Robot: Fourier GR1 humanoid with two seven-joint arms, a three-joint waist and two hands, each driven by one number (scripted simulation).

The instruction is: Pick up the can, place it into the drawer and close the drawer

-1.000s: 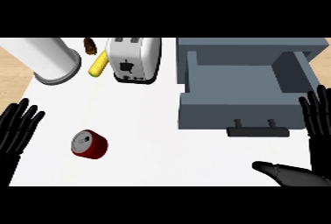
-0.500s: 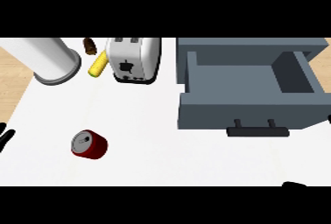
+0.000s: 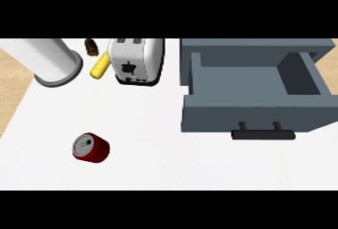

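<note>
One grey drawer (image 3: 254, 114) stands pulled open at the right of the frame, its inside bare. One red can (image 3: 91, 147) stands upright on the white counter (image 3: 152, 165) at lower left. Neither hand shows, so their state cannot be told. At upper left: one toaster (image 3: 135, 61), one white cylinder (image 3: 49, 60), one corn cob (image 3: 100, 66).

the can (image 3: 91, 147) stands upright on the counter (image 3: 165, 161), toward the front left. the open drawer (image 3: 254, 94) sits well apart at the right. along the back stand a cylinder (image 3: 51, 61) at the left, then a corn cob (image 3: 100, 66), then a toaster (image 3: 137, 60), just left of the drawer.
</note>
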